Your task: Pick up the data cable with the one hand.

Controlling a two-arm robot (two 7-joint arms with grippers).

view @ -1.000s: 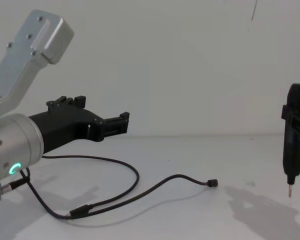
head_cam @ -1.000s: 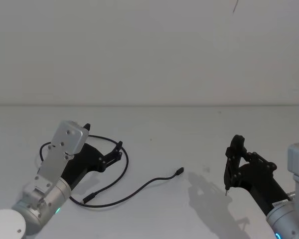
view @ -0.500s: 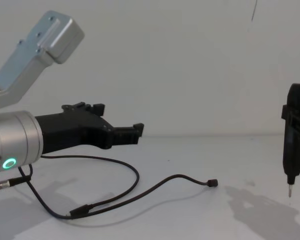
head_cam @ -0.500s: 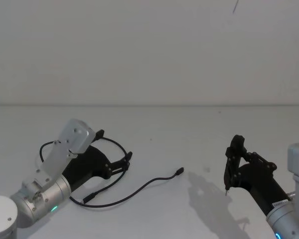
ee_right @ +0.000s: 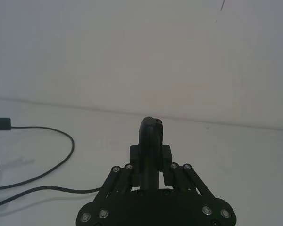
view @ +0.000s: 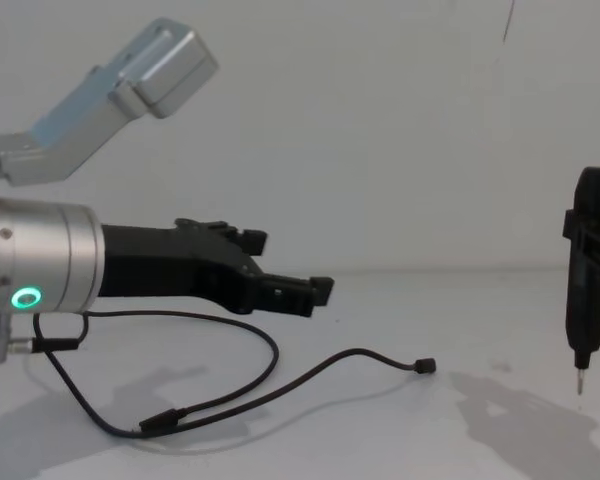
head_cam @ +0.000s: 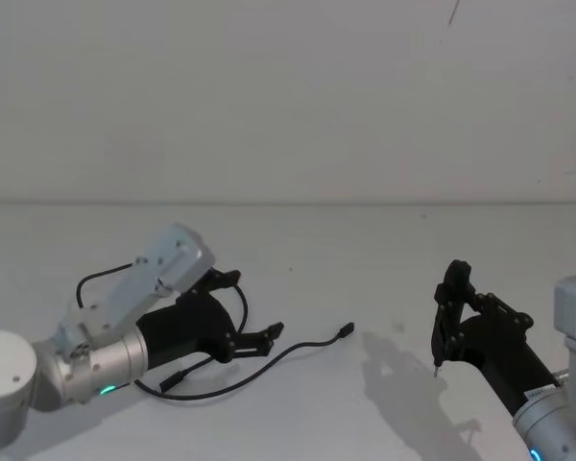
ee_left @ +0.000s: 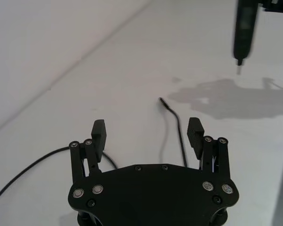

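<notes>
Chunky matte black left claw [ee_left: 147, 128], jaws spread, has swung forward above long thin black data cable [head_cam: 298, 348] on white tabletop [head_cam: 365, 250]; grasp looks near; right claw [ee_right: 150, 159] parked, pinching slim black pen-shaped tool [view: 588, 270].

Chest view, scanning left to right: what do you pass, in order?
Left arm's silver cylinder → left gripper, fingers open → end plug of the data cable → pen-shaped tool in the right gripper.
</notes>
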